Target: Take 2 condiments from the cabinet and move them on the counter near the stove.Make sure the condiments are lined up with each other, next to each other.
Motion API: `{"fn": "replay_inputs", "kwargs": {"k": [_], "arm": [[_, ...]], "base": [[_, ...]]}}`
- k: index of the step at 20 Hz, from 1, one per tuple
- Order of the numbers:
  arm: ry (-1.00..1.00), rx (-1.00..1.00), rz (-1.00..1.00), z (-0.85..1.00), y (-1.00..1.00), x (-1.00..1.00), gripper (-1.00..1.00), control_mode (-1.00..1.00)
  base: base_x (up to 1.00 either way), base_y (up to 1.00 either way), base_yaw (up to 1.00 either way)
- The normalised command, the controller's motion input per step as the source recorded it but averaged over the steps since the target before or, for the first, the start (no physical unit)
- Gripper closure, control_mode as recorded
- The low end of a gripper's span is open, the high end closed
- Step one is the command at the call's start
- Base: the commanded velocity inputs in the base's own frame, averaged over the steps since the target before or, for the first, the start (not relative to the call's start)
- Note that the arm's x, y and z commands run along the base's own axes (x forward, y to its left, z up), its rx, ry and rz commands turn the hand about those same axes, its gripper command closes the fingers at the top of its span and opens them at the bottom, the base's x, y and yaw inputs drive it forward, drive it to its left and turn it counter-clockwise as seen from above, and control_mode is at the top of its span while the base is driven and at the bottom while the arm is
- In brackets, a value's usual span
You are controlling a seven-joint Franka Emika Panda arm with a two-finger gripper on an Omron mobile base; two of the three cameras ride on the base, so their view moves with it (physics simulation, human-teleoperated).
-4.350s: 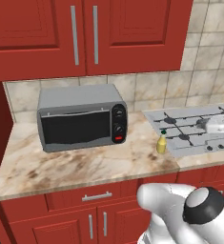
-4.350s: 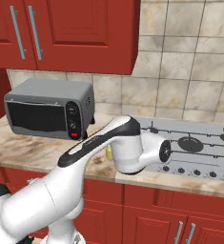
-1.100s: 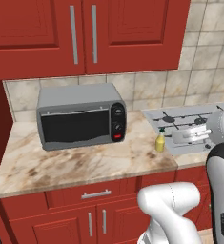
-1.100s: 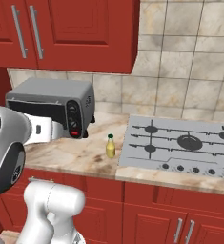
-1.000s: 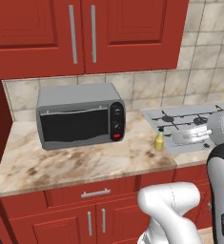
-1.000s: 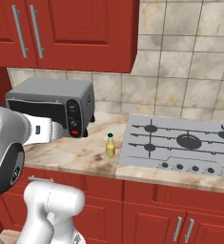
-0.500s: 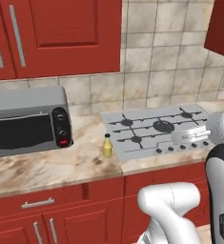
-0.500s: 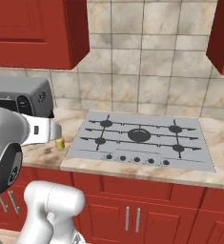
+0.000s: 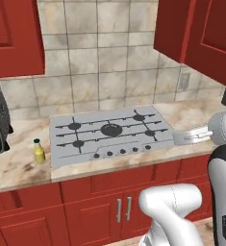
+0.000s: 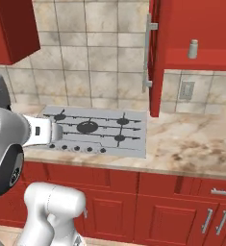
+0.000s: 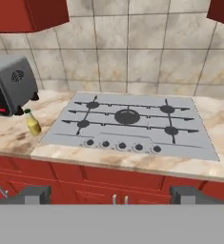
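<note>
Grey-white, with a rounded silvery top: shaker (image 10: pixel 193 49) upright on the red inner shelf of the cabinet (image 10: pixel 196 57), door (image 10: pixel 154 57) swung open, bar handle edge-on toward the stove. Not yet fetched. Yellow bottle (image 9: pixel 39 151) with dark green cap already down on the counter (image 9: pixel 18 168), just beside the left edge of the stove (image 9: pixel 112 133), near the grey toaster oven (image 11: pixel 11 83) (also plain from the hand camera (image 11: pixel 33 123)).

Gripper (image 11: pixel 111 195) spread wide, nothing between the fingertips (image 11: pixel 35 194), held low in front of the cooktop and well apart from both condiments.

Judged one placed, one left to bring.

Handling, as a guess from looks: shaker likely light, rigid, smooth-sided, so probably slippery under a weak pinch and easy to tip with a careless nudge. Short and stubby, little body to seize. Best taken across the straight grey-white barrel, below the domed top (the curve there would let pads slide off), jaws level and square to the shelf edge. Approach from the front, beside the open door, minding the shelf lip under it. To finish, set down upright just beside the bottle, in line with it along the stove edge, without knocking the slim bottle over.
</note>
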Motion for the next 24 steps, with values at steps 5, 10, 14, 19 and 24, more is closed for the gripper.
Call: {"fn": "replay_inputs", "kwargs": {"k": [5,10,14,19,24], "arm": [[0.00,0.00,0.00,0.00,0.00,0.00,-1.00,1.00],[0.00,0.00,0.00,0.00,0.00,0.00,-1.00,1.00],[0.00,0.00,0.00,0.00,0.00,0.00,-1.00,1.00],[0.00,0.00,0.00,0.00,0.00,0.00,-1.00,1.00],[0.00,0.00,0.00,0.00,0.00,0.00,-1.00,1.00]], "base": [[-0.42,-1.00,-0.01],[-0.07,-0.80,0.00],[0.01,-0.36,0.00],[0.12,0.00,0.02],[0.25,-0.32,0.00]]}}
